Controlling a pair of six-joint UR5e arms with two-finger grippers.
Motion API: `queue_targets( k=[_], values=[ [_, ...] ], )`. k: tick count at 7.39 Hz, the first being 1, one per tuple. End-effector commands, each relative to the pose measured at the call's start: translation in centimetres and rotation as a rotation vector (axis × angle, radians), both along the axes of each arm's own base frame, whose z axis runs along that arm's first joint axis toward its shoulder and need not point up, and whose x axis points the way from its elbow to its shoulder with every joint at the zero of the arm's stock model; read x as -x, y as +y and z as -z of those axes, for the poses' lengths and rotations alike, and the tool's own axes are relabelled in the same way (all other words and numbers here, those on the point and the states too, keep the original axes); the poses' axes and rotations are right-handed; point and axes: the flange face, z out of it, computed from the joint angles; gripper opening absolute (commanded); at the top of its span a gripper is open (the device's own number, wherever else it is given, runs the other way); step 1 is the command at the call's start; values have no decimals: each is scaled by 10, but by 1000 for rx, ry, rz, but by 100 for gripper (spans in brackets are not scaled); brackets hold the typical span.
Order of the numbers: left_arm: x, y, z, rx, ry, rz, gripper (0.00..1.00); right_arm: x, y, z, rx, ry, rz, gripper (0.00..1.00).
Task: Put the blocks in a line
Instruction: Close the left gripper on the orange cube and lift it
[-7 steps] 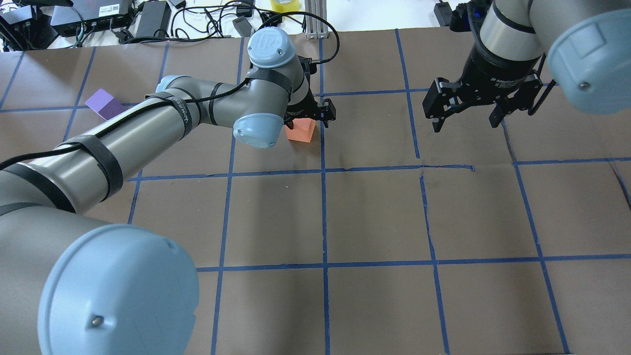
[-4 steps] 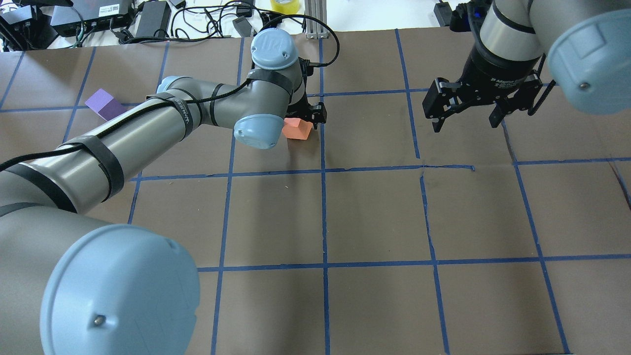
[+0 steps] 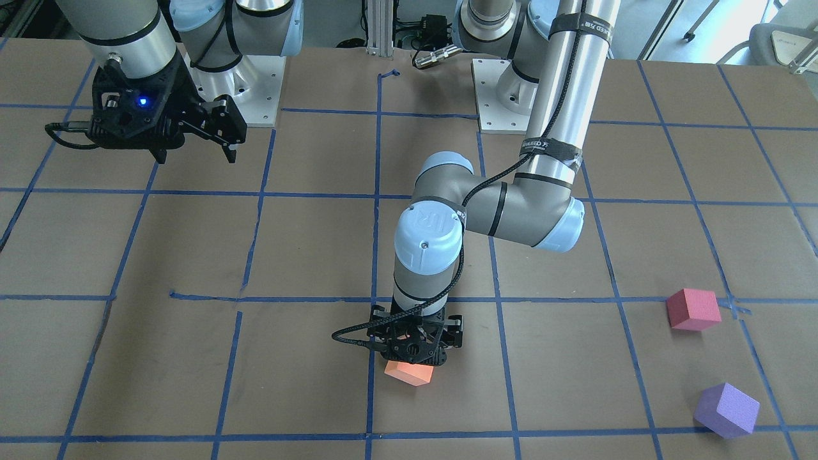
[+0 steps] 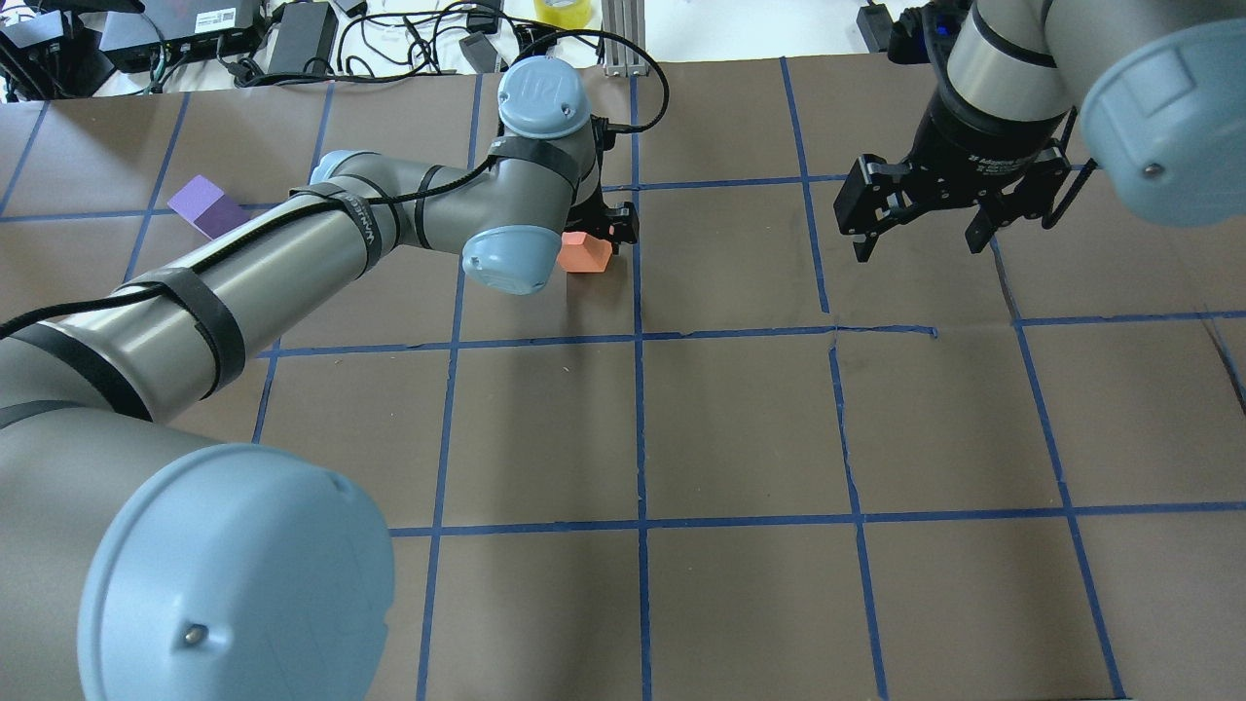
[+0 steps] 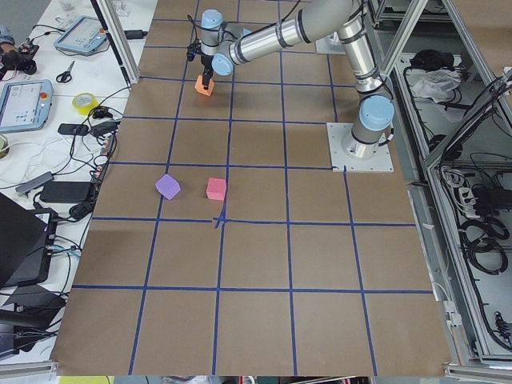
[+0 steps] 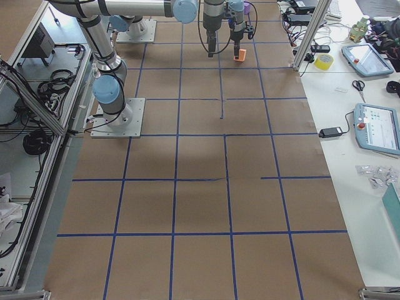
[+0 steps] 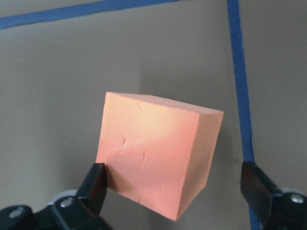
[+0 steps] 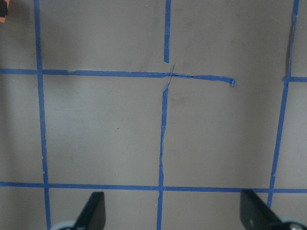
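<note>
The orange block [image 7: 158,160] sits on the brown table paper beside a blue tape line, also in the front-facing view [image 3: 409,374] and the overhead view [image 4: 584,255]. My left gripper [image 3: 415,345] is open and low over it. Neither finger [image 7: 93,187] touches the block. The pinkish red block [image 3: 692,309] and the purple block [image 3: 726,409] lie far off on my left side. My right gripper [image 4: 920,239] is open and empty, high above the table.
Blue tape lines [image 4: 640,336] divide the brown paper into squares. Cables and power supplies [image 4: 292,29] lie beyond the far edge. My left forearm [image 4: 243,273] hides the red block in the overhead view.
My left gripper has come down lower around the orange block and shifted slightly left in the overhead view. The right arm has stayed still.
</note>
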Motion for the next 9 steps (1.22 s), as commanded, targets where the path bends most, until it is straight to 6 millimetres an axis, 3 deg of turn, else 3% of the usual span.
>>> queue_targets(
  k=[1, 2, 5, 7, 9],
  values=[
    [0, -5, -13, 24, 3, 3, 100, 0, 0, 0, 0, 0, 0, 100],
    [1, -5, -3, 12, -3, 3, 100, 0, 0, 0, 0, 0, 0, 100],
    [2, -5, 1, 2, 11, -10, 100, 0, 0, 1, -2, 0, 0, 100],
    [1, -4, 22, -28, -4, 0, 100, 0, 1, 0, 0, 0, 0, 100],
    [1, -7, 29, -32, -27, 54, 50, 0, 1, 0, 0, 0, 0, 100]
  ],
)
